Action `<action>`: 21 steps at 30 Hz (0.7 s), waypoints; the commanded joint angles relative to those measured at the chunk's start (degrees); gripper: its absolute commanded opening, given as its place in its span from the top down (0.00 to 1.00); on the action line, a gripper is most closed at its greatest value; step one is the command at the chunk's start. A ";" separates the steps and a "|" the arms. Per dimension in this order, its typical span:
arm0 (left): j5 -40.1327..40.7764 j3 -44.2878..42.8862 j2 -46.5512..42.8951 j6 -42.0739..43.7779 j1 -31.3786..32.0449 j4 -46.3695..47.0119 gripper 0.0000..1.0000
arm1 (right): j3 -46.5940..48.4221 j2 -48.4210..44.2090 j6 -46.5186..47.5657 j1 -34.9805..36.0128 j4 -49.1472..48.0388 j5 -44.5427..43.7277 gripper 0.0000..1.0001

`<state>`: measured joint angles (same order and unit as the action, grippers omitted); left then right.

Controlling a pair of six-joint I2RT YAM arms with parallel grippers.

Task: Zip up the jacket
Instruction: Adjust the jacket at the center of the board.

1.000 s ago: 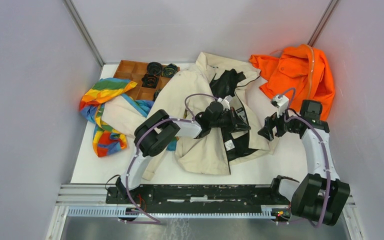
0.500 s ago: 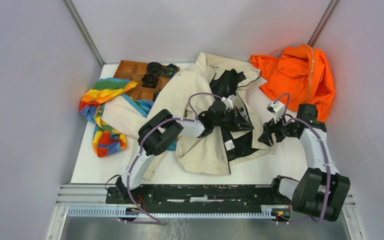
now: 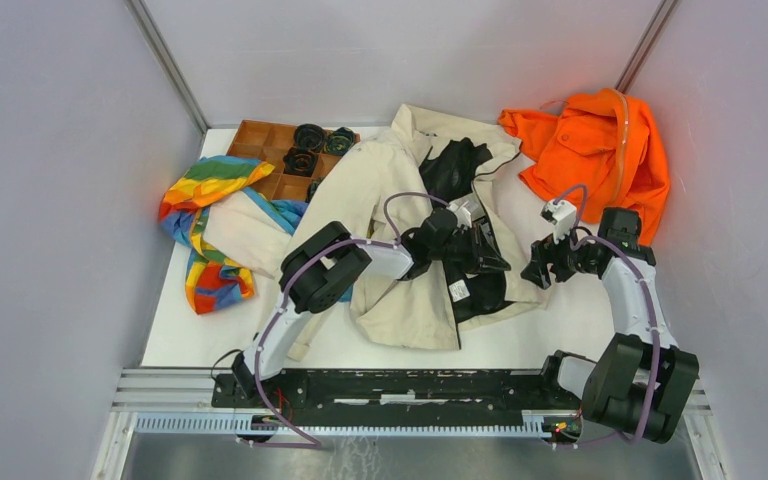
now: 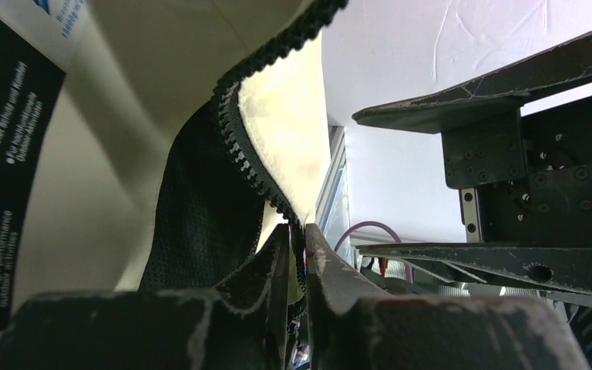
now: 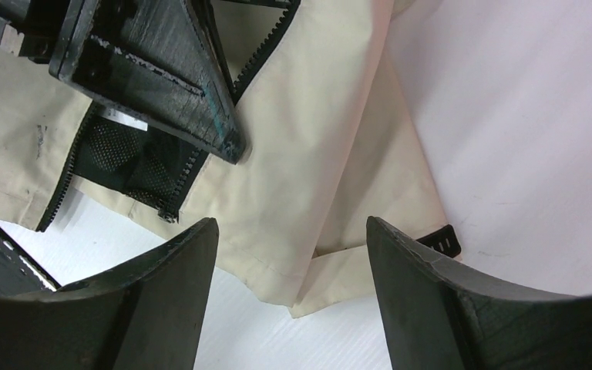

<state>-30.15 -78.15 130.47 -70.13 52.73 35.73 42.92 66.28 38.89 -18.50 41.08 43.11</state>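
The beige jacket (image 3: pixel 400 215) lies open on the white table, its black lining and dark zipper edge showing down the middle. My left gripper (image 3: pixel 498 263) is shut on the zipper edge and holds it a little off the table; in the left wrist view (image 4: pixel 302 245) the toothed zipper tape (image 4: pixel 250 162) runs down into the pinched fingers. My right gripper (image 3: pixel 538 272) is open and empty, just right of the left one, over the jacket's lower right hem. In the right wrist view (image 5: pixel 291 231) the beige hem corner (image 5: pixel 331 254) lies between the spread fingers.
A bright orange garment (image 3: pixel 595 150) lies at the back right. A rainbow-striped cloth (image 3: pixel 205 215) lies at the left. A brown compartment tray (image 3: pixel 265 150) with black round parts stands at the back left. Grey walls close in both sides.
My left gripper has moved slightly right and nearer, still holding the zipper edge. My right gripper has shifted a little nearer beside the hem and stays open.
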 commanded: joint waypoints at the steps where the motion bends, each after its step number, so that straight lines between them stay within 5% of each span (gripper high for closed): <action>1: -1.20 0.44 -1.83 1.85 0.93 -0.41 0.80 | -0.29 -0.78 -0.39 -0.48 -1.31 1.49 0.24; 21: -1.12 1.47 -5.32 6.77 2.38 -7.16 0.84 | 0.36 -1.75 1.42 -0.67 0.39 5.42 0.22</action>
<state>-30.44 -75.57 128.42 -66.32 54.72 28.97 42.83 66.04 38.94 -18.90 41.21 45.98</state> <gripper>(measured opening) 0.193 0.777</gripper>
